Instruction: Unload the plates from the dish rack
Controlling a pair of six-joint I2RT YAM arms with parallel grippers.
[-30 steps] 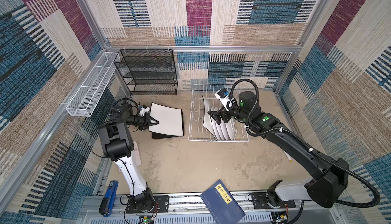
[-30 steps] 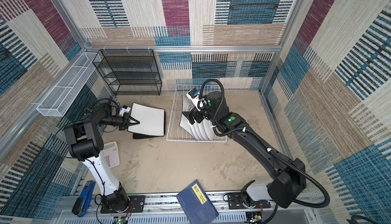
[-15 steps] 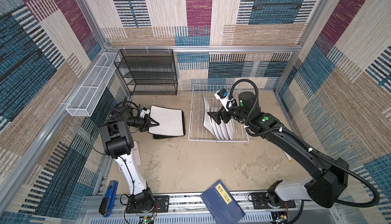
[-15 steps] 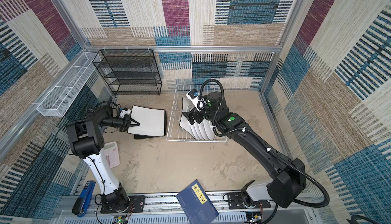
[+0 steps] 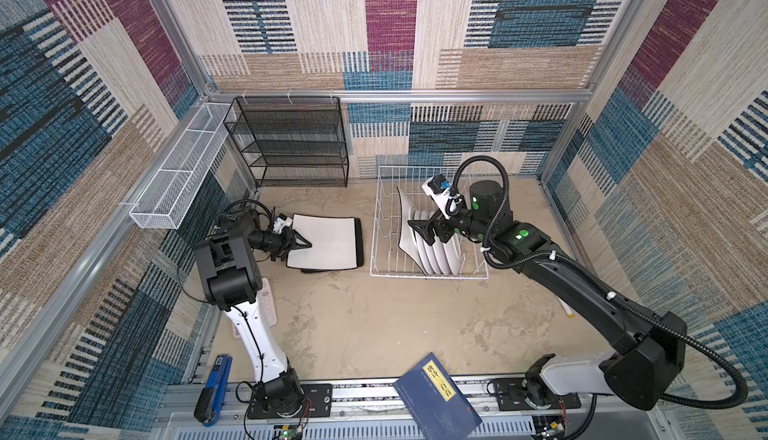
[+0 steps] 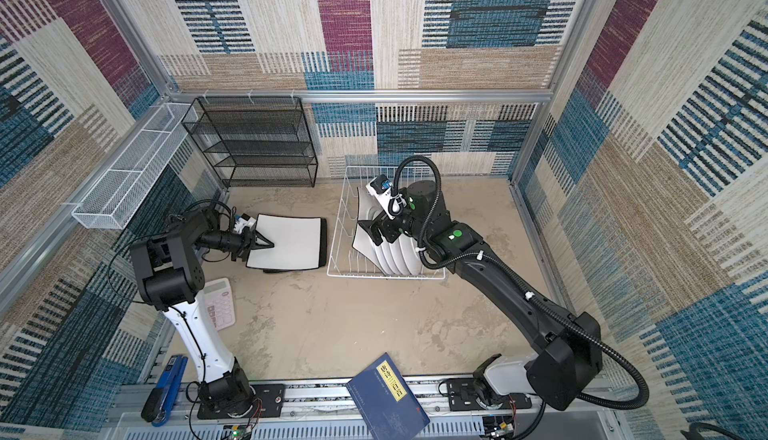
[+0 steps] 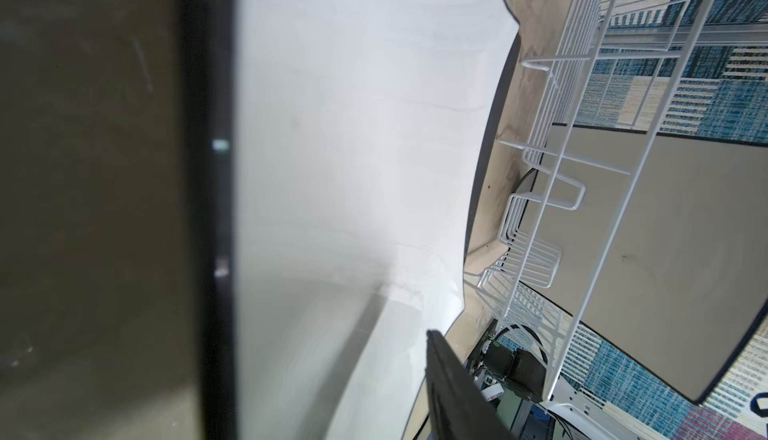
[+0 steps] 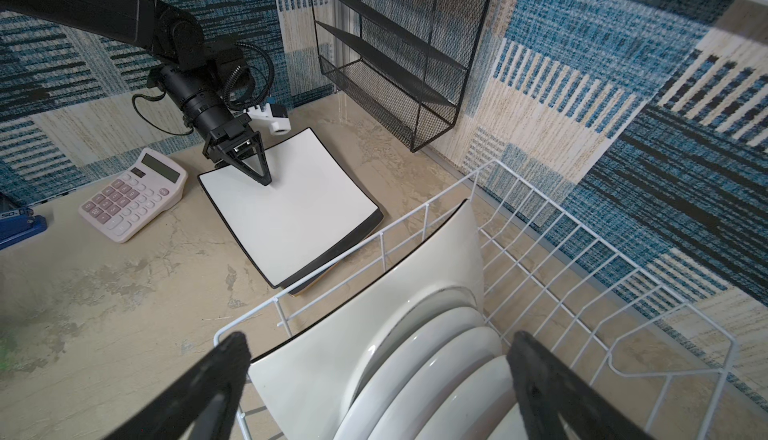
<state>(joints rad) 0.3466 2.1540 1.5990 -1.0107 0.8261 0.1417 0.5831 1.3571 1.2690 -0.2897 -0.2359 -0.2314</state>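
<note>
The white wire dish rack (image 5: 376, 226) stands right of centre in both top views. A square plate (image 8: 353, 334) leans in it, with several round white plates (image 8: 436, 355) upright behind it. My right gripper (image 8: 379, 340) hovers open just above them, its fingers wide on either side. Left of the rack, another square plate (image 5: 328, 240) lies face up on a dark plate (image 8: 324, 282). My left gripper (image 5: 305, 245) is at this plate's left edge. Its upper finger (image 7: 449, 375) stands just off the white face, and the lower one is hidden.
A black mesh shelf (image 5: 291, 143) stands at the back left, with a long white mesh tray (image 5: 174, 184) on the left wall. A calculator (image 6: 218, 301) lies by the left arm. A blue book (image 5: 436, 396) and a blue stapler (image 5: 216, 384) lie at the front.
The square plate in my left gripper has settled flat onto the dark plate, and the left jaws have parted. The right arm and the rack's plates have not moved.
</note>
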